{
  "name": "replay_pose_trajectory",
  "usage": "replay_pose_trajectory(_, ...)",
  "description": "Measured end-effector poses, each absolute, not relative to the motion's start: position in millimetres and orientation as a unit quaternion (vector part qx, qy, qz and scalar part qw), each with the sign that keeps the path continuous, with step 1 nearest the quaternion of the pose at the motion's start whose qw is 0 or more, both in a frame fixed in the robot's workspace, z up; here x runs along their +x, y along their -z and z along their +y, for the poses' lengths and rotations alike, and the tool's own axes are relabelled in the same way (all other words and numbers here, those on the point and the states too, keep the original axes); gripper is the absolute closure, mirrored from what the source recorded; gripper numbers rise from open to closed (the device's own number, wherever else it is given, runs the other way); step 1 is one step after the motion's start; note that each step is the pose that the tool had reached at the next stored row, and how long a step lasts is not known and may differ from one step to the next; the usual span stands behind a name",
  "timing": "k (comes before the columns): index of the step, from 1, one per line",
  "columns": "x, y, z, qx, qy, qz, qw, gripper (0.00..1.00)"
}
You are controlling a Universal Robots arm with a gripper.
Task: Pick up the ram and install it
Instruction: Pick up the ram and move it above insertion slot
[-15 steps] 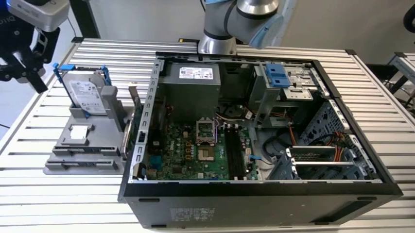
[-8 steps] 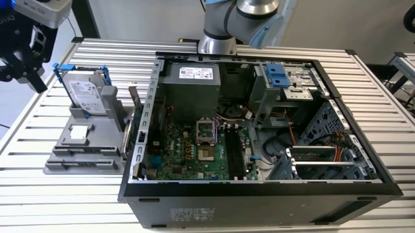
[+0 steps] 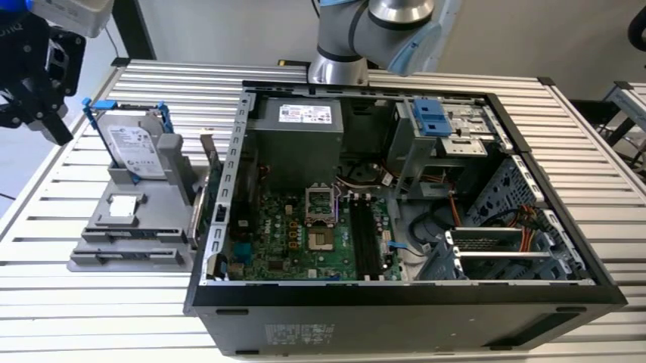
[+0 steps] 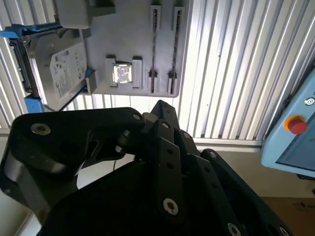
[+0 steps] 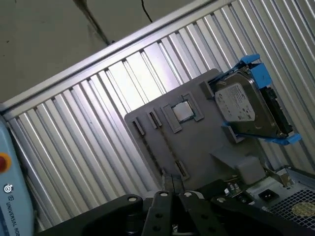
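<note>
gripper pressed shut, empty, over the grey parts holder. descending so, it could jab the ram sticks.

Observed in both wrist views: black gripper, fingertips drawn together into one narrow point. Behind that point, broad black linkage bars fanning back toward the palm, pivot bolts showing. Recorded in the exterior view: silver arm joint with blue cap.
</note>
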State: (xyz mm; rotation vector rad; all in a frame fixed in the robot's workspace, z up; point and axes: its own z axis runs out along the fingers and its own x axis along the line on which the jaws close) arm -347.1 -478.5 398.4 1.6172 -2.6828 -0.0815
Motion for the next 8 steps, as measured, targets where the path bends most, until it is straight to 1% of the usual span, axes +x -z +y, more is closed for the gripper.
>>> replay_pose_trajectory(4, -347.2, -398.4, -478.5, 0.542, 0.026, -0.840, 0.005, 1.00)
replay_pose_trajectory(8, -347.1, -398.5, -478.5, 0.564, 0.024, -0.825, 0.003, 1.00)
